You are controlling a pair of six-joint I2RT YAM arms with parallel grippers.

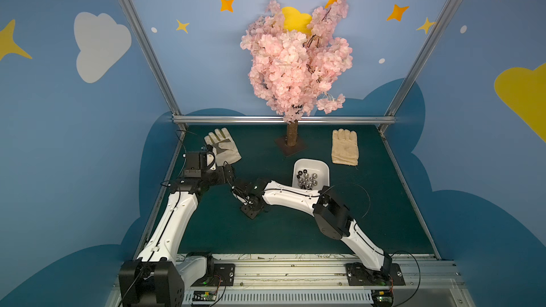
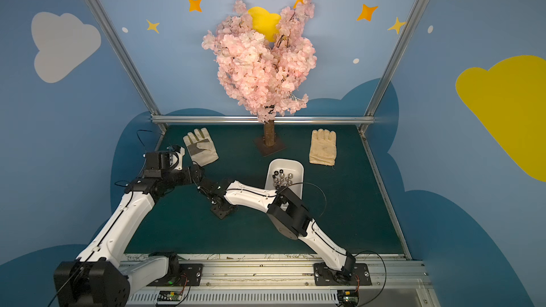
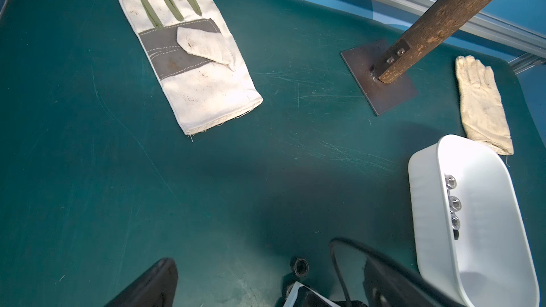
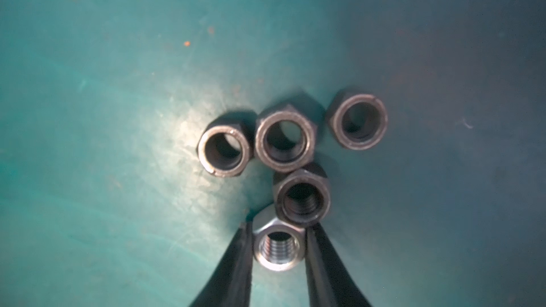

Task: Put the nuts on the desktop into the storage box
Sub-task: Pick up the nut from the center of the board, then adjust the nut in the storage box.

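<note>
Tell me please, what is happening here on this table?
The right gripper is down on the green desktop, its fingers pressed on both sides of a silver nut beside four black nuts. Many nuts already lie in the white storage box. The left gripper hangs open close by, holding nothing.

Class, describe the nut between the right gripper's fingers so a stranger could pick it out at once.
On the dark green desktop, find the small cluster under the right gripper. The one between its fingers is the silver nut: bright, threads showing, while the four black nuts beside it are dark.
</note>
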